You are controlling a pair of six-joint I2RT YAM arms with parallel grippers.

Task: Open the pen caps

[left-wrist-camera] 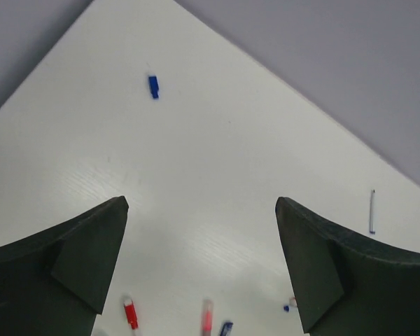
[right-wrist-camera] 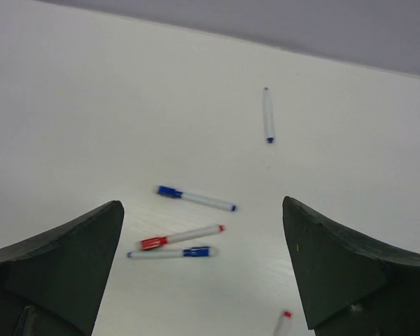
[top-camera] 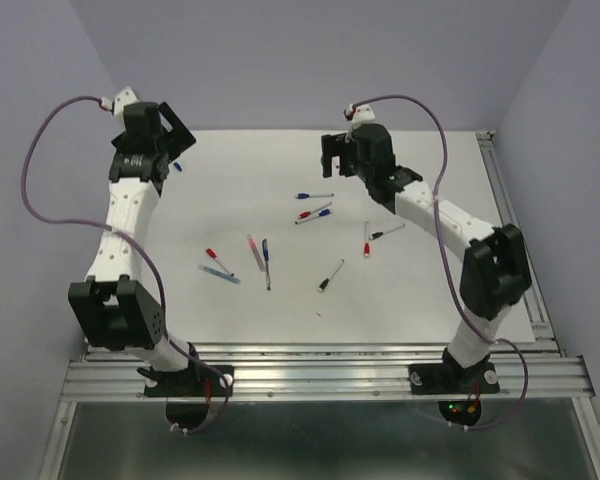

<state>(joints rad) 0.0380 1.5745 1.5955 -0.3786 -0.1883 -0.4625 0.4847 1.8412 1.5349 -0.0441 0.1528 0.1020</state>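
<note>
Several slim white pens lie scattered mid-table. One has a blue cap [right-wrist-camera: 169, 191], one a red cap [right-wrist-camera: 152, 243], and a third a blue cap [right-wrist-camera: 199, 251]. A loose blue cap [left-wrist-camera: 153, 86] lies alone near the far left corner and also shows in the top view [top-camera: 177, 166]. More pens with a red cap [left-wrist-camera: 131, 313] and a pink cap [left-wrist-camera: 207, 318] lie below my left gripper [left-wrist-camera: 199, 203]. It is open, empty and raised over the far left of the table [top-camera: 168, 135]. My right gripper [right-wrist-camera: 201, 203] is open and empty above the far middle [top-camera: 332, 155].
A thin uncapped pen [right-wrist-camera: 267, 115] lies apart from the others. Black-capped pens [top-camera: 331, 275] [top-camera: 387, 232] lie nearer the right arm. The white table [top-camera: 420, 290] ends at a metal rail [top-camera: 510, 230] on the right, and grey walls close the back.
</note>
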